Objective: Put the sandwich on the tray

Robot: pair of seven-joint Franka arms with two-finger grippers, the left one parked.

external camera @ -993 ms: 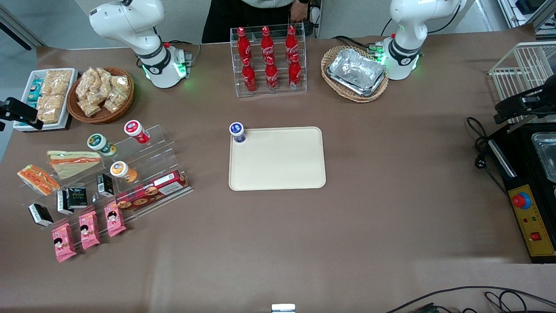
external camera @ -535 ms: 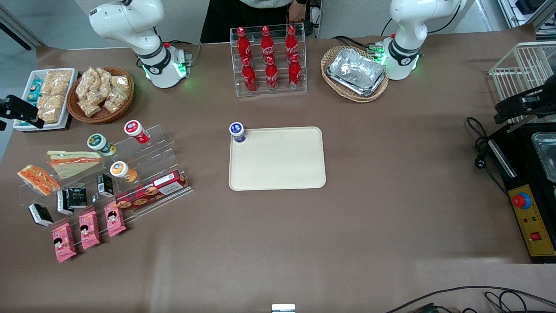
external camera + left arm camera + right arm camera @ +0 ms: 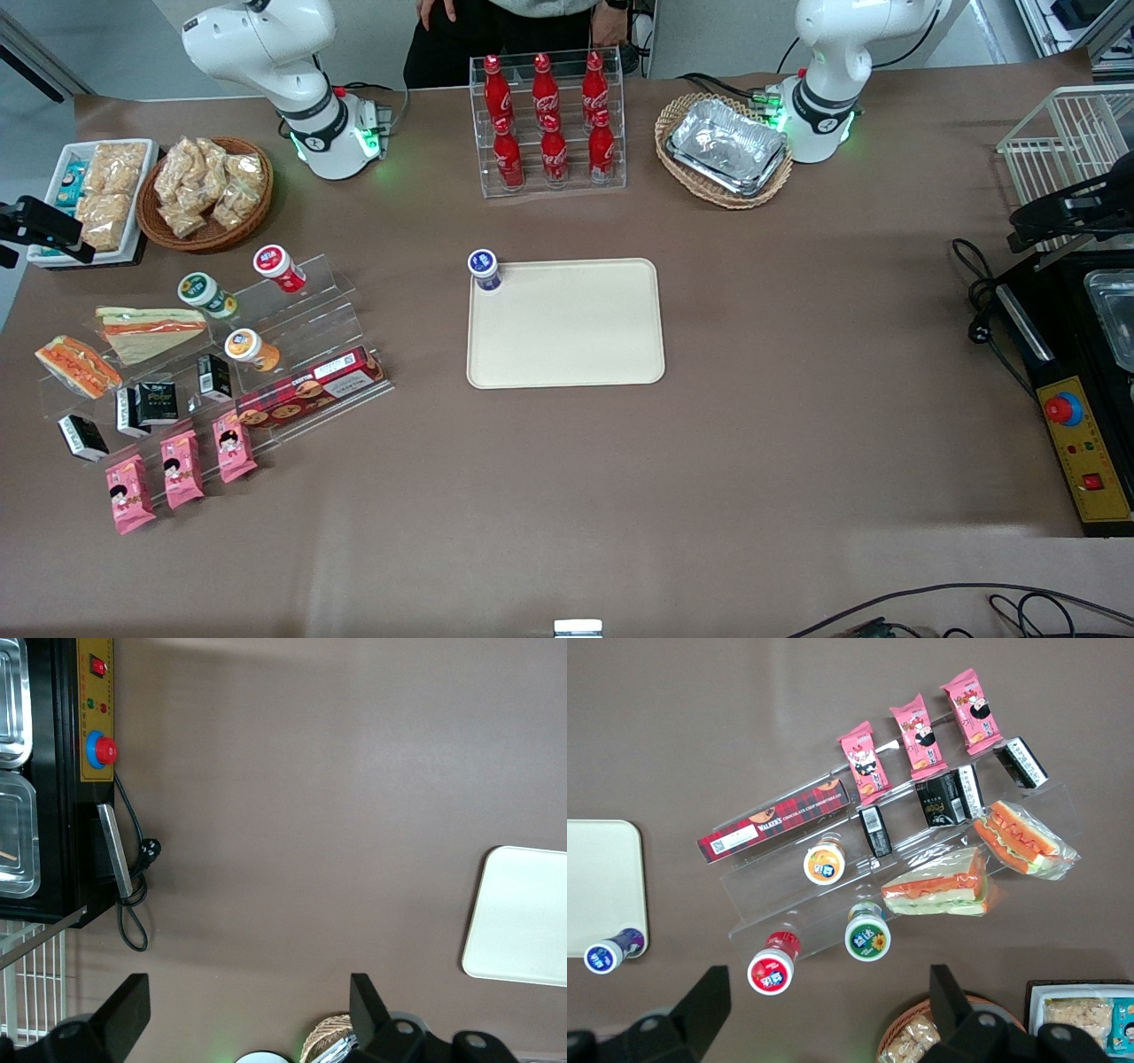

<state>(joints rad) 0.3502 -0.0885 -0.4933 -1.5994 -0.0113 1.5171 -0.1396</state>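
The right arm's gripper [image 3: 826, 1014] hung high above the clear acrylic display steps [image 3: 921, 877], its fingers spread wide and empty. The small clear-wrapped wedge sandwich [image 3: 77, 366] lay on those steps, well apart from the flat beige plastic tray [image 3: 565, 322]. The larger pale triangular sandwich [image 3: 149, 331] beside it risked being grabbed by mistake, or knocked during descent.

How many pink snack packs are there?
3. They lie in a row on the lowest step of the clear stand: one, the middle one, and one beside the cookie box. The pincer hovers high above the stand.
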